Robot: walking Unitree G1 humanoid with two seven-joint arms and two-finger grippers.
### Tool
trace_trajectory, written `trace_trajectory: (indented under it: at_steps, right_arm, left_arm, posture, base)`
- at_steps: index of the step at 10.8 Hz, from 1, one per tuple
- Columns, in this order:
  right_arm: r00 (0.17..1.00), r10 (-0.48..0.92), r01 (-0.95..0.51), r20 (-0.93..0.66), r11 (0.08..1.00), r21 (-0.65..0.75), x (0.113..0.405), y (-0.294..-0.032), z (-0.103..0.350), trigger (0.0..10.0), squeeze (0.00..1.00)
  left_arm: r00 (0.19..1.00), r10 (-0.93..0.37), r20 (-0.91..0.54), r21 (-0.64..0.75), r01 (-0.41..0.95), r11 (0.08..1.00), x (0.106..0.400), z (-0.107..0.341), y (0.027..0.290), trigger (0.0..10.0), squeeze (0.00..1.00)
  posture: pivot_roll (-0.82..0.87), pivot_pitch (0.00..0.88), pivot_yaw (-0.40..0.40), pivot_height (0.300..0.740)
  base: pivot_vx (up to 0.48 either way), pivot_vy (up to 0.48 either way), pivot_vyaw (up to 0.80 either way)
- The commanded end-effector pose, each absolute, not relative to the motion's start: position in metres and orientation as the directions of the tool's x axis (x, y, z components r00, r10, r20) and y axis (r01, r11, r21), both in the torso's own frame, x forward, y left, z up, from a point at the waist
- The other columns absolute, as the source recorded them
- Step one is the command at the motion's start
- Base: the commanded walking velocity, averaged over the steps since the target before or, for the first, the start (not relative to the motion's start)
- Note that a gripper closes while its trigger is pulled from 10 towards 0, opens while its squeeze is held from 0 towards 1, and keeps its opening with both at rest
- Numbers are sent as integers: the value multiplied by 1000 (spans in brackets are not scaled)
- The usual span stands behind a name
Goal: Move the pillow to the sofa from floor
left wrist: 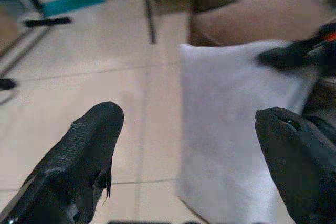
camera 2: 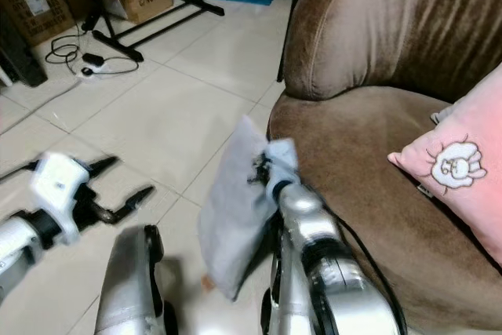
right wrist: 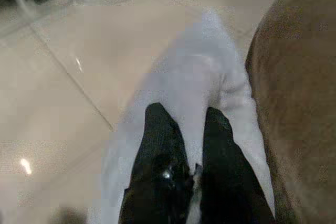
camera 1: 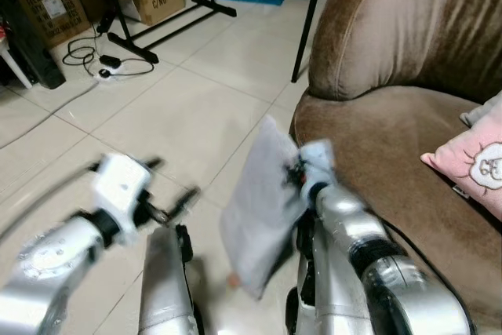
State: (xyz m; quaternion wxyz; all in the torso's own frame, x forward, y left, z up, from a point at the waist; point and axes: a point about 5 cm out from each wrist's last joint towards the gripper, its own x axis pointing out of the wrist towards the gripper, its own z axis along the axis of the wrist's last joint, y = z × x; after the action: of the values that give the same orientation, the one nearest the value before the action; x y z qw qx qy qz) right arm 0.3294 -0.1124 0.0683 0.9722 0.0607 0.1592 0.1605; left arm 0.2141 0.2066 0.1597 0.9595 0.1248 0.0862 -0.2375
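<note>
A: Which step is this?

B: The carry. The right gripper [right wrist: 195, 129] pinches the grey pillow [camera 1: 263, 205] by its upper edge; it hangs off the floor [camera 1: 157, 115], just beside the sofa [camera 1: 376, 147] front.

A: The left gripper [left wrist: 189, 145]?

B: Spread wide, holding nothing, near the pillow.

A: Next?

B: Probably lift and swing it onto the seat.

A: Count?

B: One grey pillow, one pink cushion [camera 2: 455, 166], possibly another behind it, blurred.

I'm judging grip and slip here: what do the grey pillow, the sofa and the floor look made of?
Grey pillow: soft woven cloth, matte; it hangs limp and creases where the right tool pinches it. Sofa: brown plush, velvet-like, with a shaded nap. Floor: glazed beige tiles, glossy, with grout lines.
</note>
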Motion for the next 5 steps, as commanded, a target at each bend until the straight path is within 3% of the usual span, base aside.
trace_trajectory:
  at_steps: [1, 3, 4, 5]
  right_arm:
    - [945, 312, -287, -92, 933, 219, 336, -122, 123, 0, 0]
    - [957, 261, -285, 126, 925, 253, 301, -141, 196, 0, 0]
    - [957, 240, -272, 166, 939, 209, 290, -142, 211, 10000, 0]
    - [950, 156, -202, 269, 968, 152, 281, -148, 242, 10000, 0]
  left_arm:
    - [892, -403, -203, 225, 443, 868, 211, 166, 210, 10000, 0]
    - [921, -359, -149, 247, 386, 889, 210, 175, 205, 10000, 0]
    - [929, -349, -122, 256, 369, 893, 212, 178, 199, 10000, 0]
    - [942, -330, -67, 274, 336, 901, 220, 186, 192, 10000, 0]
  posture:
    - [57, 0, 8, 444]
    - [30, 0, 11, 444]
    - [26, 0, 11, 444]
    - [14, 0, 14, 449]
  base:
    - [0, 0, 0]
    - [0, 0, 0]
    - [0, 0, 0]
    - [0, 0, 0]
